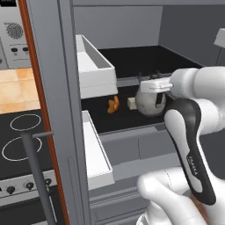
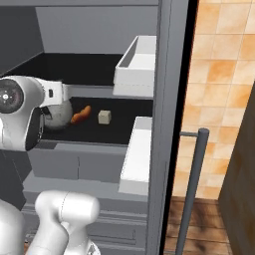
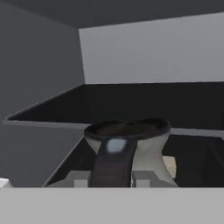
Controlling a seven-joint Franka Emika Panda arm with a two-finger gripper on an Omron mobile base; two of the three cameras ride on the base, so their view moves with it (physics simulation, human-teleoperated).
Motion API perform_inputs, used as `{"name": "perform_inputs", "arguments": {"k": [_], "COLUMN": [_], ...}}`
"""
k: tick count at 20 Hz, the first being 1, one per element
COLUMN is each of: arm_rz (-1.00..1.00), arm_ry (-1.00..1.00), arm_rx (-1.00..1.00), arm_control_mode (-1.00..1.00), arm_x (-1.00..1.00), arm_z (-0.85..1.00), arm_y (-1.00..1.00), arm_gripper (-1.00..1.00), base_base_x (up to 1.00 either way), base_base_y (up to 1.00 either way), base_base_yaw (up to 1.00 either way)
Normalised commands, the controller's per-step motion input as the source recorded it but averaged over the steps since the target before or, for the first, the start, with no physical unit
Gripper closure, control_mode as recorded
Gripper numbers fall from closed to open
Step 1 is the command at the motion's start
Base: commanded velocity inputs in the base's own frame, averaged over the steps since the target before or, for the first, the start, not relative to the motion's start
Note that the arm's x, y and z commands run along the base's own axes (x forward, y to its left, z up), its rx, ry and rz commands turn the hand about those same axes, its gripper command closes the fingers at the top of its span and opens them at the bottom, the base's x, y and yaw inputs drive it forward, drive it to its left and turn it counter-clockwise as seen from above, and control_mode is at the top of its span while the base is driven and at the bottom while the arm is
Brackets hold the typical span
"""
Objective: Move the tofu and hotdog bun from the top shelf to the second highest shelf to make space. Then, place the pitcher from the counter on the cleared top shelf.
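The gripper (image 3: 112,177) is pinched on the pitcher (image 1: 149,100) by its dark handle, holding it just below the top shelf (image 1: 145,59), beside the tofu (image 1: 131,103) and hotdog bun (image 1: 114,105), ready to lift onto it.

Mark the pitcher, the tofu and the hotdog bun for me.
pitcher (image 1: 147,103): left base view, on its grey belly.
tofu (image 2: 104,117): right base view, on the cube's front face.
hotdog bun (image 1: 114,105): left base view, on its orange middle.

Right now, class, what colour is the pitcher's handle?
Dark brown-black, seen best in the hand view, on the pitcher.
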Motion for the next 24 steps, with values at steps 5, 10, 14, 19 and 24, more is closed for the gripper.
{"name": "perform_inputs", "arguments": {"k": [5, 10, 14, 19, 24], "arm_rz": [0.04, 0.01, 0.00, 0.00, 0.00], "arm_ry": [-0.15, -0.30, -0.31, -0.17, -0.02], "arm_rx": [-0.06, -0.03, 0.00, 0.00, 0.04], "arm_control_mode": [-1.00, -1.00, -1.00, -1.00, -1.00], "arm_x": [-0.23, -0.04, 0.00, 0.00, 0.02], "arm_z": [0.36, 0.27, 0.36, 0.46, 0.53], "arm_y": [0.07, 0.01, 0.00, 0.00, 0.00], "arm_gripper": [1.00, 1.00, 1.00, 1.00, 1.00], "base_base_x": [0.00, 0.00, 0.00, 0.00, 0.00], "base_base_y": [0.00, 0.00, 0.00, 0.00, 0.00], "base_base_yaw": [0.00, 0.00, 0.00, 0.00, 0.00]}}
